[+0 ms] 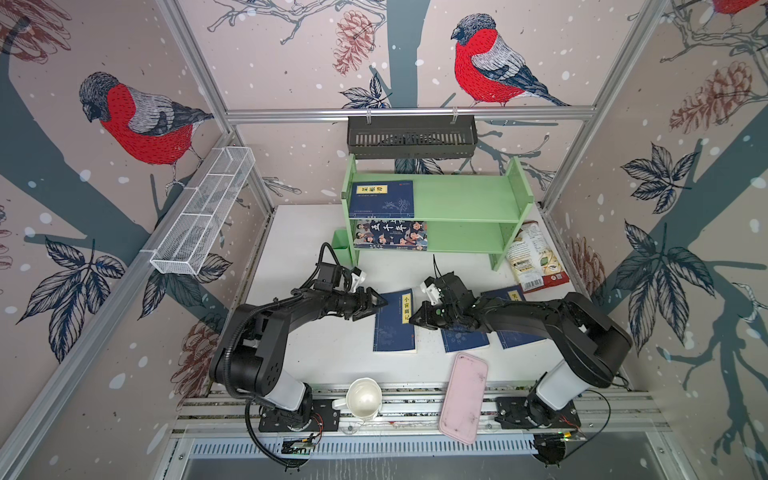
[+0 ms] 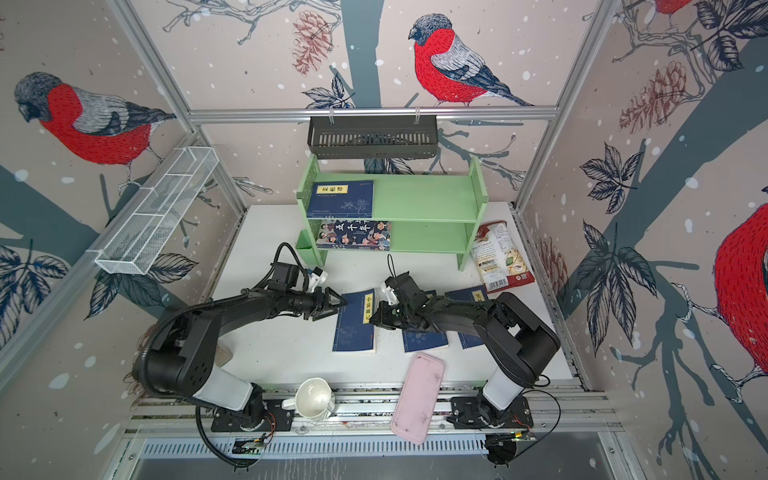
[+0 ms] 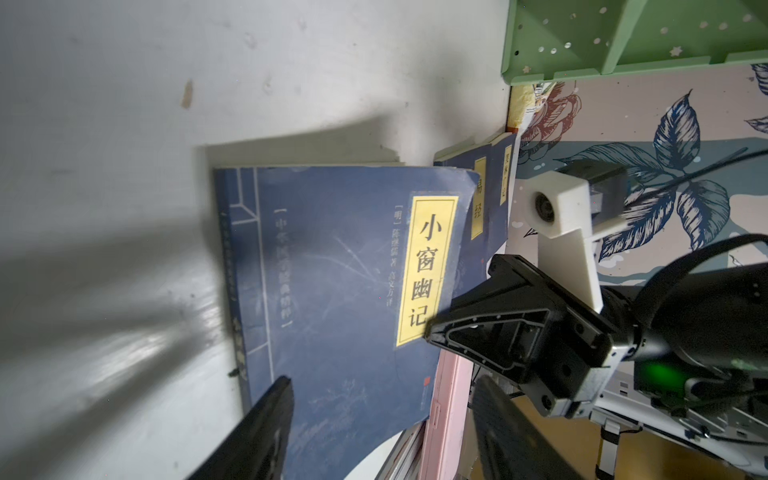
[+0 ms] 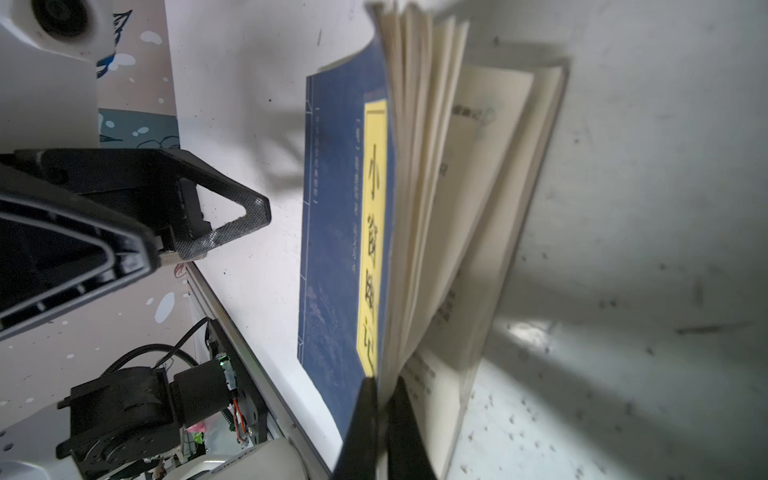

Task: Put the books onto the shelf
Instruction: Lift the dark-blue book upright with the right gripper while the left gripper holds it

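Observation:
A navy book point(image 1: 395, 328) point(image 2: 353, 328) with a yellow label lies mid-table. My right gripper point(image 1: 412, 320) point(image 4: 384, 386) is shut on its cover and a few pages at the right edge. That edge is lifted and the pages point(image 4: 432, 187) fan apart. My left gripper point(image 1: 374, 309) point(image 3: 382, 390) hovers open over the book's far left corner, touching nothing. Two more navy books point(image 1: 465, 338) point(image 1: 513, 296) lie partly under the right arm. On the green shelf point(image 1: 465, 199) a navy book point(image 1: 381, 199) lies on the top tier and the cartoon book point(image 1: 390, 235) on the lower tier.
A pink tray point(image 1: 463, 399) and a white mug point(image 1: 363, 399) sit at the front edge. A snack bag point(image 1: 534, 257) lies right of the shelf, a small green box point(image 1: 343, 245) left of it. A black basket point(image 1: 411, 137) and a white mesh basket point(image 1: 203, 216) hang on the walls.

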Action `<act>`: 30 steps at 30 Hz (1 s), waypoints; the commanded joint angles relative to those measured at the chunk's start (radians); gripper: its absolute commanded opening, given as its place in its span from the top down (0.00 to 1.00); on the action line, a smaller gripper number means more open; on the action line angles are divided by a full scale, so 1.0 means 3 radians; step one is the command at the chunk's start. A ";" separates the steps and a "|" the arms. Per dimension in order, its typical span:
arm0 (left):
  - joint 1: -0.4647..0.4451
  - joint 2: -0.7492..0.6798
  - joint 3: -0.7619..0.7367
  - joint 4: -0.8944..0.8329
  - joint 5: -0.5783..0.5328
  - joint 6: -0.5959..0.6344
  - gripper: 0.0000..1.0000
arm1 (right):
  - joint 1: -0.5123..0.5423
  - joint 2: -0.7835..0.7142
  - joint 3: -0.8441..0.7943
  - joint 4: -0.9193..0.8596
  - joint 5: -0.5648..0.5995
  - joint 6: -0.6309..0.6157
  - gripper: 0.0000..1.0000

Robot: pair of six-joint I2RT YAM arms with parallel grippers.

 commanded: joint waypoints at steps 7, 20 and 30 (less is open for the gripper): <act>0.0319 -0.0731 -0.0212 -0.0015 -0.0139 0.0108 0.28 | -0.0102 -0.0303 0.0123 -0.0065 -0.0259 -0.0167 1.00; 0.0455 -0.0788 -0.0508 0.0304 0.0011 -0.0197 0.19 | -0.0266 -0.0503 0.0341 -0.0190 -0.0585 -0.0279 1.00; 0.0370 -0.0600 -0.0564 0.0888 0.0570 -0.0715 0.23 | -0.0229 -0.0703 0.0524 -0.0325 -0.0747 -0.0377 1.00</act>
